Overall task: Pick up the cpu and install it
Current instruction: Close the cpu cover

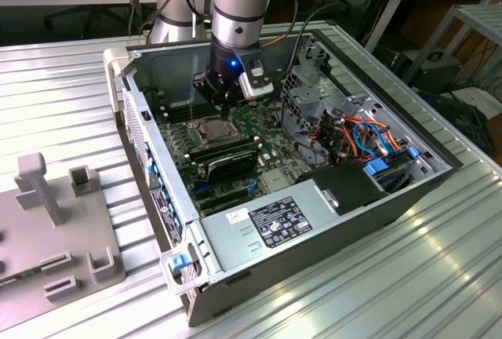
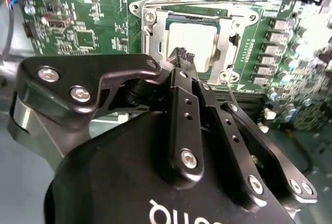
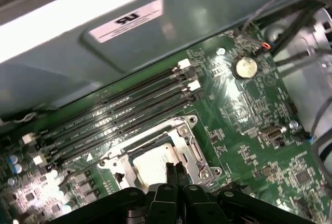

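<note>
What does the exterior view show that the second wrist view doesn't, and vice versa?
Exterior view: the whole open grey metal computer case, its grey power supply box, the orange and blue cables. Second wrist view: the corner screws of the metal socket frame. Both: the black tool, fingers shut, over the small silvery square cpu seated in that frame on the green motherboard.

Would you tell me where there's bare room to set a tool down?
Bare ribbed table lies in front of the case and between it and the grey fixture. Inside is crowded: gripper above the cpu, cables beside.
</note>
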Controlling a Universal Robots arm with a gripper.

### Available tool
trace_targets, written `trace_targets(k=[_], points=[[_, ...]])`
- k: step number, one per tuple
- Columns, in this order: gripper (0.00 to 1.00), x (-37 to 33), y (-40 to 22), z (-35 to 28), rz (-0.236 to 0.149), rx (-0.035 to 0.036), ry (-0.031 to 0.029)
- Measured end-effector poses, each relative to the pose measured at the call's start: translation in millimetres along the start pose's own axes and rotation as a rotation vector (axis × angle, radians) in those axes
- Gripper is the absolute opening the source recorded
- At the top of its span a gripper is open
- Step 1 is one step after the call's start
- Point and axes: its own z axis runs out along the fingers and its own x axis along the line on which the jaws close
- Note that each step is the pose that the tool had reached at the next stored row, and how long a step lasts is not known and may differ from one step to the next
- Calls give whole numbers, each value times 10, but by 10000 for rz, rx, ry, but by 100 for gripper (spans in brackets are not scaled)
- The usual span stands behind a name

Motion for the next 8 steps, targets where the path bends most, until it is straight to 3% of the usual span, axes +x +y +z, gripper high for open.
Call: trace_targets(k=[8], points=[[11, 1, 0, 21, -1855, -73, 21]])
